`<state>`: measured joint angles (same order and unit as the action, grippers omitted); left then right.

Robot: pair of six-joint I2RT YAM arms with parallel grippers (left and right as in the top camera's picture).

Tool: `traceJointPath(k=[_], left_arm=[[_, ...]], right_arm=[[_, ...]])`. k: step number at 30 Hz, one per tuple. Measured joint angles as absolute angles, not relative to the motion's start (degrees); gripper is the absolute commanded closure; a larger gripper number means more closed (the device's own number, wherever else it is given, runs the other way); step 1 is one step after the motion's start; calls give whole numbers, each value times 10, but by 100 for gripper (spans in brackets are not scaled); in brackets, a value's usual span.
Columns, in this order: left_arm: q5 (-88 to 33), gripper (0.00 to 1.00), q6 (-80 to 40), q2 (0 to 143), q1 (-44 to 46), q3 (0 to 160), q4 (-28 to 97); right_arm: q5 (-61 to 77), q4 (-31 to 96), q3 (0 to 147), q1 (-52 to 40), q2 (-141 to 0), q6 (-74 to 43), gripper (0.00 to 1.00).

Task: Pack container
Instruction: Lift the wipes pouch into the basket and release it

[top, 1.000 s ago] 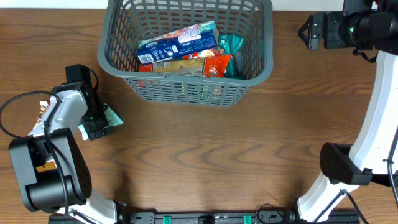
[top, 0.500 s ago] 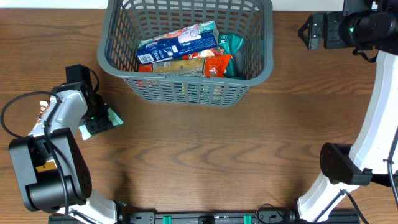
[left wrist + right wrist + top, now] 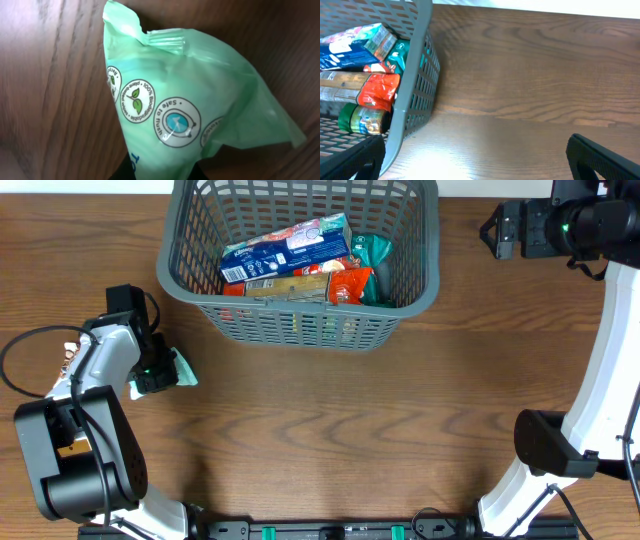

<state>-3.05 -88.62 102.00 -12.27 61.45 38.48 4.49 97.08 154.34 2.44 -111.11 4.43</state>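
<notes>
Your dark grey, lattice-sided plastic container (image 3: 300, 320) sits at the wood-grain worktop's (image 3: 350, 430) far edge, with crinkly snack packets (image 3: 290, 252) inside. Your left end effector (image 3: 156, 373) is clamped on a glossy green film packet (image 3: 200, 100), and your right end effector (image 3: 474, 145) gapes wide, empty.

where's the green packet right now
The green packet is at the left of the table in the overhead view, pinched by the left gripper, near the grey basket.
</notes>
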Motion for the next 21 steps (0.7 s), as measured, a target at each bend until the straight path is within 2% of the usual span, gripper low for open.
traceJointPath(k=[10,15,21], left_arm=[[-27,94,-606,997,-123,622,353],[-38,94,-454,893,-123,642,362],[-44,94,-341,731,-123,674,357]], right_arm=[[45,971,1543,24,-1111,44,1],[45,971,1543,24,-1111,44,1],[45,971,1543,24,-1111,44,1]])
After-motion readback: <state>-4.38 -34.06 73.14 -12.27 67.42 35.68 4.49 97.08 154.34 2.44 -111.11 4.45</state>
